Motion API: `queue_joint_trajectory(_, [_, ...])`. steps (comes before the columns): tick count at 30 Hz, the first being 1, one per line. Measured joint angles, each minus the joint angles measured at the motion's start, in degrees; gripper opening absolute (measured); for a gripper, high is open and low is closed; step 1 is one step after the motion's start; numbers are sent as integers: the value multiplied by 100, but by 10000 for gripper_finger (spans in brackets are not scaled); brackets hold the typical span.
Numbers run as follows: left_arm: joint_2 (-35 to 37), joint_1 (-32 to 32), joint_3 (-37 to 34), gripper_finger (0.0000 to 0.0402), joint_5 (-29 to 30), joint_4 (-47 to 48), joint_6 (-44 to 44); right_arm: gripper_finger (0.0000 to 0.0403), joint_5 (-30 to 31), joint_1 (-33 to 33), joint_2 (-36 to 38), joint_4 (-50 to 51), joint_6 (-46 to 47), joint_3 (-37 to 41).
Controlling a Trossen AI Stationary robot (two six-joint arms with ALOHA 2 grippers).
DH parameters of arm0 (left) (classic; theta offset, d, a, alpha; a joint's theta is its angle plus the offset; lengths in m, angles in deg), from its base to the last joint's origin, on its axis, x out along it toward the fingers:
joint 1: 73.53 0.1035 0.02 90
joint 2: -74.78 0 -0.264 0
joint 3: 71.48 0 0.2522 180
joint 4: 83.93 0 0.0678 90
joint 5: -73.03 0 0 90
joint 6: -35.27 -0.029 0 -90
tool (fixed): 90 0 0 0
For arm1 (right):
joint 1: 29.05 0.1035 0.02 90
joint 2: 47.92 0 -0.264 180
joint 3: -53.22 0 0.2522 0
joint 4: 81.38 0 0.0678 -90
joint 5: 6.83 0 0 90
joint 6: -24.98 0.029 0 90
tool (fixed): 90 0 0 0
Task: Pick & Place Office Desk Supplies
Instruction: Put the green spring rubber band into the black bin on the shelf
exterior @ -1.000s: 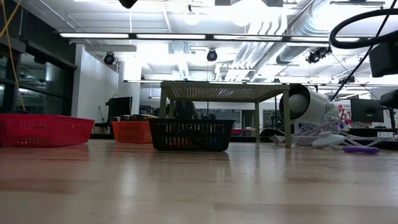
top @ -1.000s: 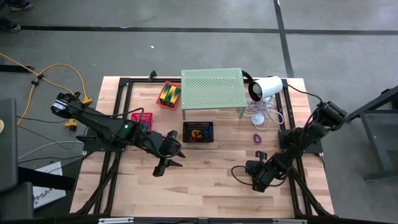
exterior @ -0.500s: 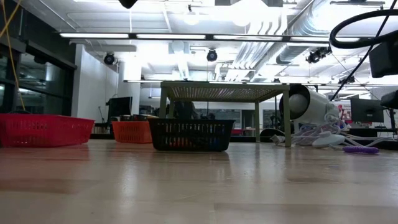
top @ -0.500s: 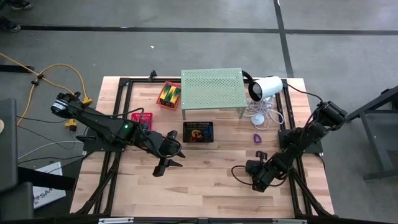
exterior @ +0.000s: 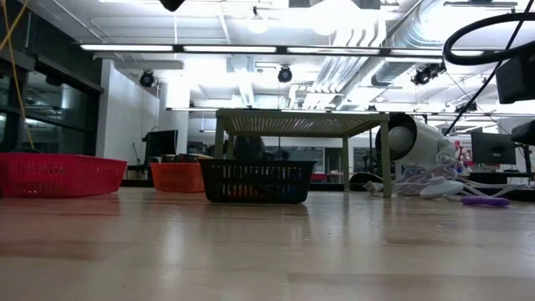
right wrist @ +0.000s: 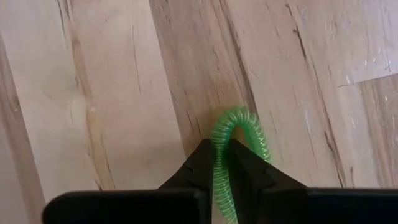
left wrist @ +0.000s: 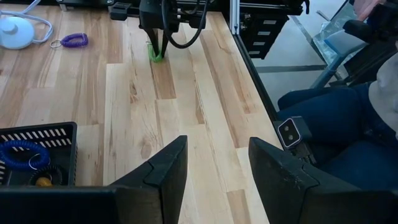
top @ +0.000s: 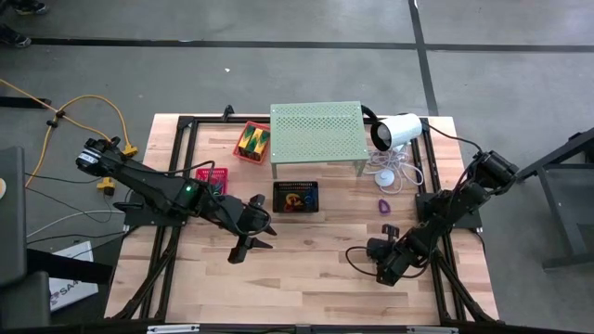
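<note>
The right gripper (right wrist: 221, 163) is down at the wooden table (top: 306, 269), near its front-right part, its 2 dark fingers pinched tight on a green coil loop (right wrist: 235, 140) that arches out past the fingertips and touches the boards. The left wrist view shows the same scene from across the table, with the green loop (left wrist: 155, 52) caught at the tip of the right arm. From overhead, neither arm has shifted since the frames a second before; only the right gripper's fingers have drawn closer together, from a partly parted stance to the tight pinch on the loop.

The left gripper (top: 249, 243) hangs over the middle of the table with its fingers (left wrist: 166, 167) partly open and nothing between them, as in the earlier frames.

Just behind it sits a black mesh basket (top: 295, 197) holding a blue coil loop (left wrist: 18, 154) and other small coloured pieces. A purple coil loop (top: 382, 205) lies on the boards to the right, near the white cords of a white cylindrical lamp (top: 396, 131). 2 red baskets stand to the left: a nearer red basket (top: 212, 178) and a far red basket (top: 251, 143) with yellow-and-green wedges inside, beside the pale-green perforated shelf (top: 316, 133). None of these has moved. A seated person's legs (left wrist: 336, 118) show beyond the table edge.
</note>
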Motion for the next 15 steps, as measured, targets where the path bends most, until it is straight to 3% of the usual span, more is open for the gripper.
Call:
queue_joint_trajectory(10, [0, 0, 1, 166, -1, 0, 0, 23, 63, -77, 61, -168, -55, -66])
queue_joint_trajectory(15, [0, 2, 0, 166, -1, 0, 0, 23, 245, -294, 81, -190, -666, -409])
